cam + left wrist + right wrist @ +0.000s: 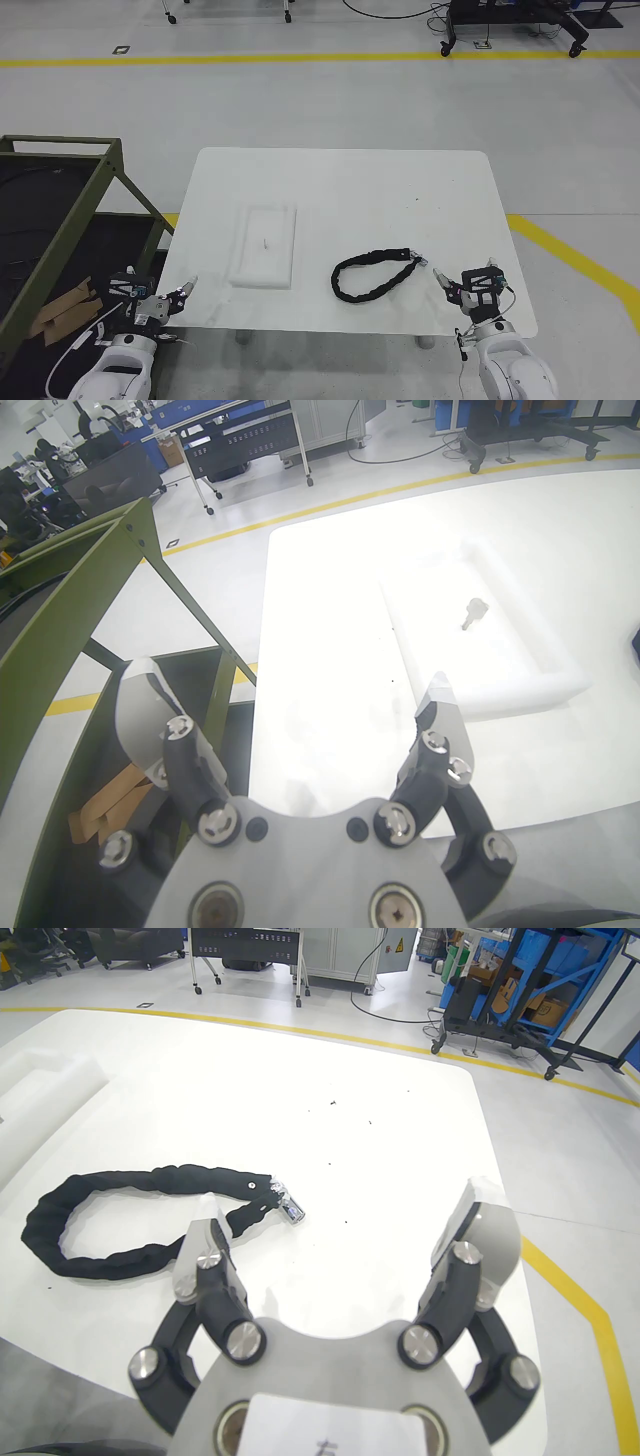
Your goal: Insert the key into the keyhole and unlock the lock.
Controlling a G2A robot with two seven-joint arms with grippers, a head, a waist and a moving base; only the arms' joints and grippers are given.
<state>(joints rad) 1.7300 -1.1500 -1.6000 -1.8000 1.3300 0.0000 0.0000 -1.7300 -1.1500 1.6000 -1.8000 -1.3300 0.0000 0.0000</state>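
Observation:
A chain lock in a black fabric sleeve (pixel 370 277) (pixel 125 1218) lies looped on the white table (pixel 340 180), its silver lock barrel (pixel 292 1211) at the loop's right end. A small silver key (pixel 474 612) (pixel 265 240) lies in a shallow white foam tray (pixel 245 268) (pixel 530 687) left of the chain. My left gripper (pixel 292 680) (pixel 160 297) stands open at the table's front left corner, short of the tray. My right gripper (pixel 345 1213) (pixel 465 283) stands open near the front right edge, just right of the lock barrel, holding nothing.
An olive-green metal frame cart (pixel 60 200) (pixel 75 600) with cardboard pieces (pixel 55 310) stands close to the table's left side. Yellow floor tape (pixel 570 255) runs past the table's right. Wheeled equipment racks (pixel 500 1003) stand far behind.

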